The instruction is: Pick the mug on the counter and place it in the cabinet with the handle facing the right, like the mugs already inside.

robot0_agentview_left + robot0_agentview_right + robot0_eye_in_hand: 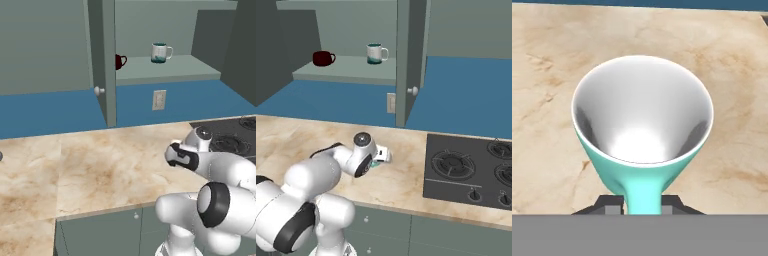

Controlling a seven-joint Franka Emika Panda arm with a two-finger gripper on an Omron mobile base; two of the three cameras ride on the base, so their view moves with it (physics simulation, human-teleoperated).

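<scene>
We look straight down into the mug (642,125): its white inside sits directly ahead of our pincer (642,204), and its teal handle runs down between the two fingertips (609,203), which press close on either side of it. The mug stands on the marbled surface (547,75). Above and beyond the pincer, the cabinet (346,70) shelf carries a white banded mug (375,53) and a dark red mug (322,58).
</scene>
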